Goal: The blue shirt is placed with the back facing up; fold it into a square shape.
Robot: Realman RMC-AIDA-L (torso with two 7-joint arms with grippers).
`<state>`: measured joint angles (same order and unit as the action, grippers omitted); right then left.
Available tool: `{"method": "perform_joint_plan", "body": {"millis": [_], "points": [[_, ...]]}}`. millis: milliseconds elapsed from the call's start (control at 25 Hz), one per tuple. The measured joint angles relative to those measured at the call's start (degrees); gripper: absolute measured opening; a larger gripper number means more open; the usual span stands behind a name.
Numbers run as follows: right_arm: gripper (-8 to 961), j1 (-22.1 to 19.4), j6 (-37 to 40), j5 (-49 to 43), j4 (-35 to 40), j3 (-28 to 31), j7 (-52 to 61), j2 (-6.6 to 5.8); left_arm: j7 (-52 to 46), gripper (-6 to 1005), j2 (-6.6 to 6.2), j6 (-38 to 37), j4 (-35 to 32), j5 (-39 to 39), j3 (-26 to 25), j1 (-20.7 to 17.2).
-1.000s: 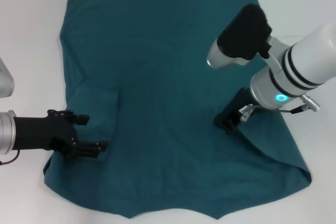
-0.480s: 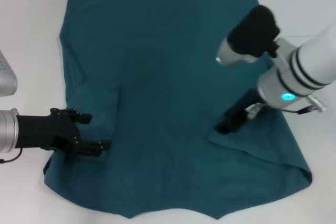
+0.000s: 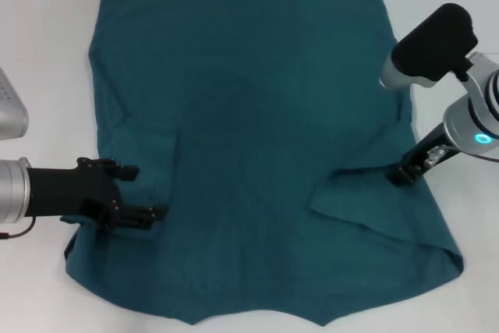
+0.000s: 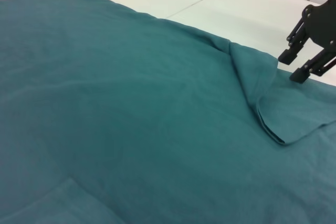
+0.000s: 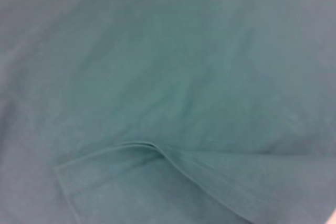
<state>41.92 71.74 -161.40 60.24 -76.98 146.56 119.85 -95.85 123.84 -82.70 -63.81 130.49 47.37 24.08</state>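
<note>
Lying flat across the white surface point(image 3: 47, 21), the dark teal-blue soft cotton short-sleeved shirt point(image 3: 249, 115) is spread plain side up and fills most of the head view. Both side parts are folded in over the body.

Left side: the left pincer point(image 3: 148, 214), black, reaches in low from the left edge and sits on the shirt's folded-in left part, near the lower hem. Its two fingers point(image 3: 140, 220) lie spread apart, nearly flat on the cloth; whether any fabric is caught between them cannot be told.

Middle: the shirt's back lies smooth, with slight creases.

Right side: the right flap ends in a doubled fold whose corner points toward the shirt's centre. The right pincer point(image 3: 404, 175) stands just above that flap's right part, near the shirt's right edge. In the left wrist view the right pincer point(image 4: 297, 65) shows its fingers parted with a narrow gap, nothing between them, tips just off the cloth.
</note>
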Motion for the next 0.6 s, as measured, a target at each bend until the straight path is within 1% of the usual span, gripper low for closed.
{"method": "perform_joint_plan", "body": {"millis": [200,400,600], "points": [[373,-0.69,-0.52,-0.43,-0.3,1.18,-0.1,0.01,-0.03,886,0.0,-0.01,0.0,-0.08,-0.13,0.18],[262,-0.98,-1.26,0.03,-2.09,3.89,-0.69,-0.03,0.01,886,0.0,0.0,-0.05,-0.3,-0.33,0.44],[97,-0.52,-3.07,-0.13,-4.44,4.68,-0.71,-0.16,0.11,885,0.0,0.43,-0.06,-0.33,-0.32,0.58]]}}
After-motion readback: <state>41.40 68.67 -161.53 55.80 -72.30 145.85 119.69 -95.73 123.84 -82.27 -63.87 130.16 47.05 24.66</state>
